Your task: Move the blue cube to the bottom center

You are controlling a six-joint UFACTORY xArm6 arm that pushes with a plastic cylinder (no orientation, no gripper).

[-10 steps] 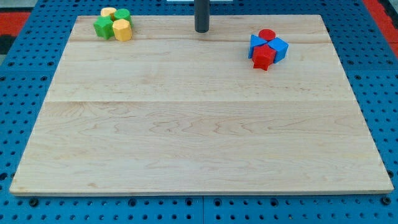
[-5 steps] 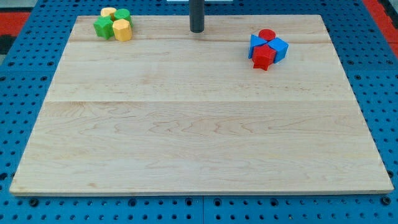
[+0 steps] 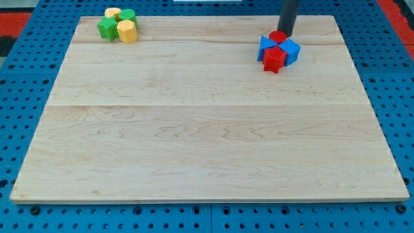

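My tip (image 3: pixel 286 33) is resting near the view's top right of the wooden tabletop (image 3: pixel 207 129), touching the red cylinder (image 3: pixel 277 37). The blue cube (image 3: pixel 290 50) is sitting just below my tip, clustered with a red star-shaped block (image 3: pixel 273 59). There are no jaws; my arm ends in a plain rod.

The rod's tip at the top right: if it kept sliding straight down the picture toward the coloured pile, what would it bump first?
Probably the red round block: my tip sits right beside it, and the blue cube lies just below. Depth is hard to judge.
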